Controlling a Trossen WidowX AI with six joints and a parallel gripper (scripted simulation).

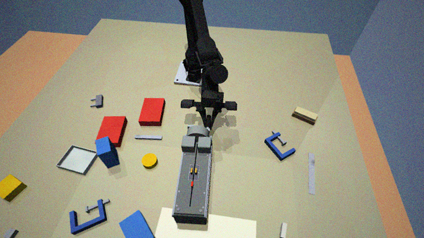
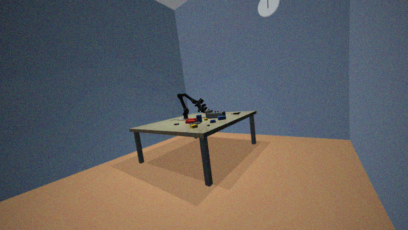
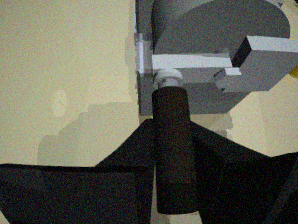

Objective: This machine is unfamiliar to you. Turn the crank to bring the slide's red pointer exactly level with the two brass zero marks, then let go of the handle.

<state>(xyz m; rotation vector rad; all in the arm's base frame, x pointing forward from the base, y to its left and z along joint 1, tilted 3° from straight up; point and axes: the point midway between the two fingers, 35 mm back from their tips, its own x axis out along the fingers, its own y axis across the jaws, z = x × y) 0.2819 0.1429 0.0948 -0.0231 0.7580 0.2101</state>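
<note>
From where I'm standing, I can't make out any readable text, label, brand, number or sign on the machine or anywhere on the worktop (image 1: 244,188) (image 2: 168,128).

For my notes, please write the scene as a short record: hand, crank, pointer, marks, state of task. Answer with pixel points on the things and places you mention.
hand: shut on the handle (image 3: 174,145)
crank: arm (image 3: 192,61) joined to the handle
pointer (image 1: 192,183): red, in the slot, off the marks, on the side away from the hand (image 1: 208,125) (image 3: 164,125)
marks (image 1: 195,171): two, brass, beside the slot
task: unfinished; pointer not level, handle not released
</note>
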